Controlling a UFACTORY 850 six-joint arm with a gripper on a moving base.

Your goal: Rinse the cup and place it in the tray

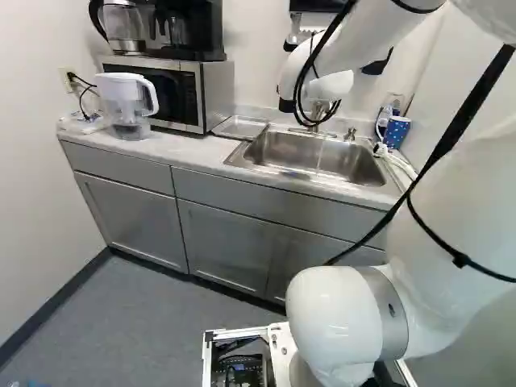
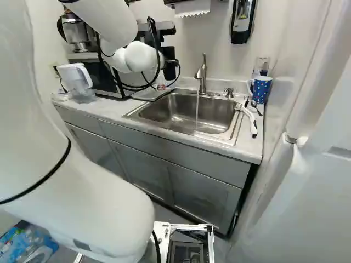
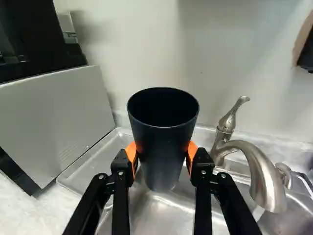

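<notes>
Gripper (image 2: 170,68)'s got the blk cup (image 3: 164,147) pinched, approx upright! Tap (image 2: 202,76)'s running into the sink (image 2: 164,112), tray (image 3: 93,164) adj.

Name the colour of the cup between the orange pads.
Black or very dark; the cup shows best in the wrist view.

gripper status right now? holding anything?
Pincer: closed on the dark tapered cup, orange pads on both sides of it, cup upright with its open rim up.
</notes>
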